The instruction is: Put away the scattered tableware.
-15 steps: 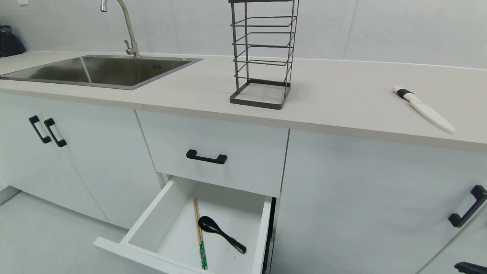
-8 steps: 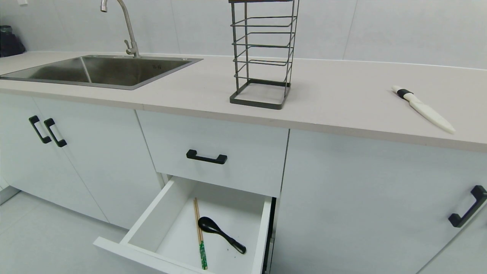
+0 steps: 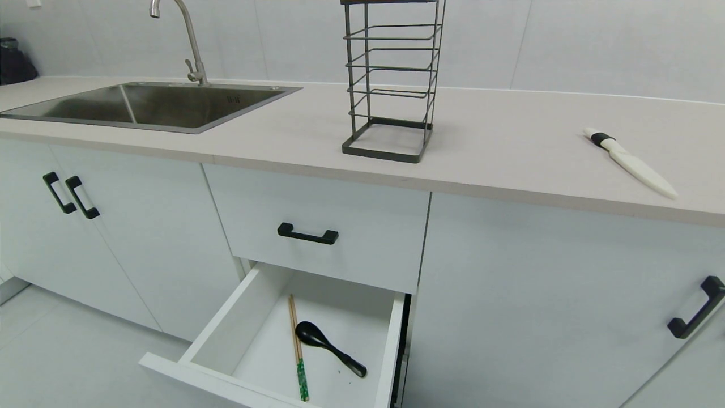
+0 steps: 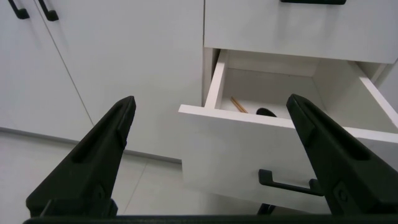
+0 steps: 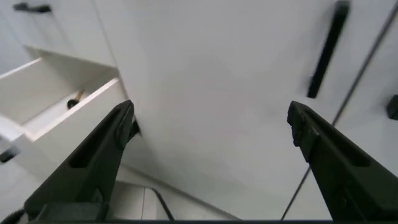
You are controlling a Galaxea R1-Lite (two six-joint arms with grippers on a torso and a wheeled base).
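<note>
- Lower drawer pulled well out under the surface; the top drawer above it is closed, black handle on its front.
- Inside the open drawer: pair of chopsticks, wood w/ green ends, lying roughly front-to-back, green ends toward the drawer front.
- Black spoon just beside them on the robot's right, bowl next to the sticks, handle angled away toward the right wall. Can't tell if spoon and sticks touch.
- White knife w/ a black band lies flat on the surface far to the right, near the front edge, well apart from everything else.
- Wire rack stands upright mid-surface; sink and faucet off to the left.
- Left claw: fingers spread wide, nothing in them, low down and facing the drawer front; chopsticks and spoon peek over its rim.
- Right claw: also spread wide, empty, facing the plain white cabinet door right of the drawer; a black door handle is farther along.
</note>
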